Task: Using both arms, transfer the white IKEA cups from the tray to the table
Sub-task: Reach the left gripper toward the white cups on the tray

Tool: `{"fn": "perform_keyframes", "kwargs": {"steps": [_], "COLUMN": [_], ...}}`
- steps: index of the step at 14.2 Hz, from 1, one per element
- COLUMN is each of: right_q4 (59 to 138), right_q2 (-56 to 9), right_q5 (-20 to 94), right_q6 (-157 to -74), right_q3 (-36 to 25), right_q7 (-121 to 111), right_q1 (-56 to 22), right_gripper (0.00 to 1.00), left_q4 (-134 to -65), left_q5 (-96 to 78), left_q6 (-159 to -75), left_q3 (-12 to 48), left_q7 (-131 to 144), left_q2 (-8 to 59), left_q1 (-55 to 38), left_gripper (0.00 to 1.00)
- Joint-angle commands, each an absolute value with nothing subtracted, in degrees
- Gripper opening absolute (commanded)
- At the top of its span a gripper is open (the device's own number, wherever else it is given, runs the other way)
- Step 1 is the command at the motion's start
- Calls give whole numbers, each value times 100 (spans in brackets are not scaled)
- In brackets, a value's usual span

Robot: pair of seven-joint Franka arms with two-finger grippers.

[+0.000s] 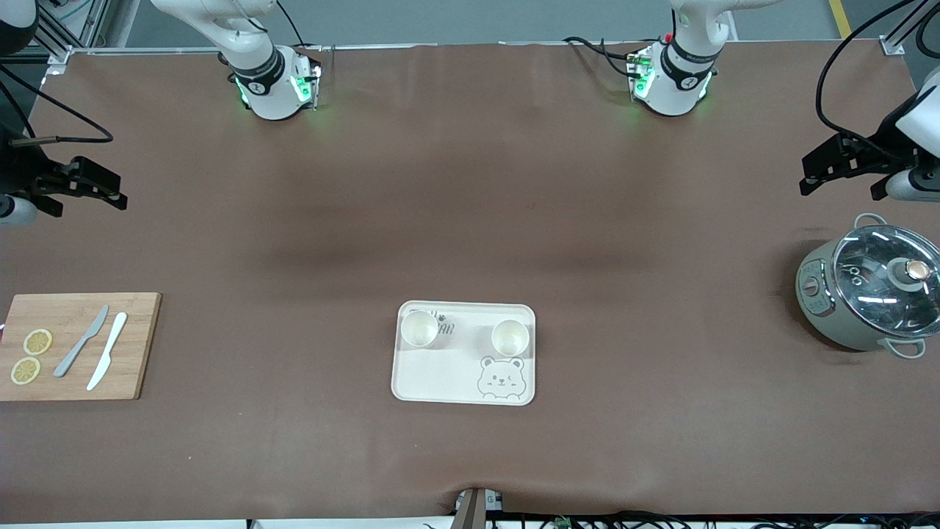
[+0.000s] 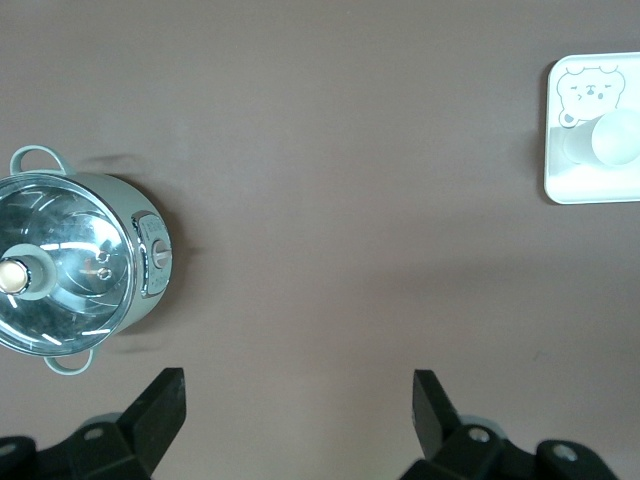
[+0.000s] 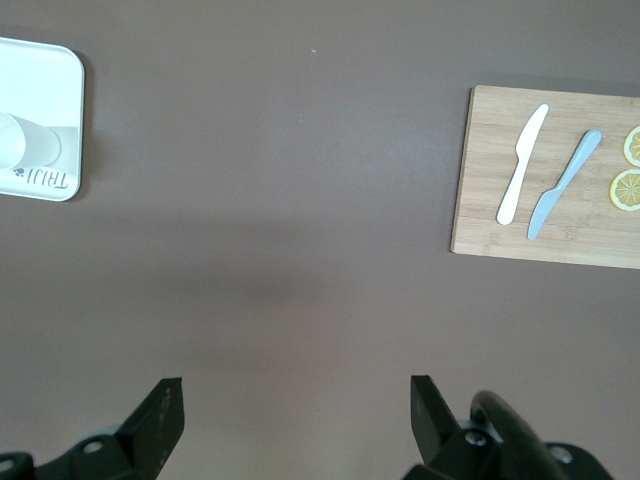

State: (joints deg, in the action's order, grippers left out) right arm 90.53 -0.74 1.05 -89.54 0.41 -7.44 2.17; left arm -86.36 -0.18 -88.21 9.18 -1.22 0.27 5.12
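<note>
Front view: both white cups (image 1: 420,328) (image 1: 510,337) stand upright, mouths up, on the bear tray (image 1: 440,375) along its edge farther from the camera, near the surface's camera-side edge at mid-length, with bare brown surface all round. Left gripper (image 1: 837,163) hangs open and empty near the pot (image 1: 870,290) at its end. Right gripper (image 1: 81,185) hangs open and empty near the cutting board (image 1: 81,345) with two knives and lemon slices.

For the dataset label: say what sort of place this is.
Probably a robot lab bench staged as a kitchen: two arms bolted to a brown-covered table, a bear tray with two white cups, a cutting board with knives and lemon slices, and a lidded pot.
</note>
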Motion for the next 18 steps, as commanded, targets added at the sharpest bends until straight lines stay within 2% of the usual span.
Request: {"fn": "perform_keyframes", "kwargs": {"steps": [1, 5, 12, 18], "right_q4": [8930, 8930, 8930, 8719], "right_q2": [-167, -167, -211, -396], "right_q5": [141, 141, 141, 123], "right_q6": [-8938, -8938, -9017, -9044], "right_q3": [105, 105, 105, 105], "right_q7": [-817, -817, -817, -817], "right_q1": [316, 325, 325, 325], "right_gripper": [100, 100, 100, 100], "left_q4": [-8569, -8569, -8569, -8534], "left_q5": [132, 132, 123, 123], "left_q6": [-8728, -8728, -9140, -10044], "left_q3": [949, 958, 1037, 1037], "left_q7": [-149, -132, -97, 1262], "left_q2": [-9, 61, 1097, 1915], "left_q1": [492, 440, -202, -1045], "left_gripper": [100, 100, 100, 100]}}
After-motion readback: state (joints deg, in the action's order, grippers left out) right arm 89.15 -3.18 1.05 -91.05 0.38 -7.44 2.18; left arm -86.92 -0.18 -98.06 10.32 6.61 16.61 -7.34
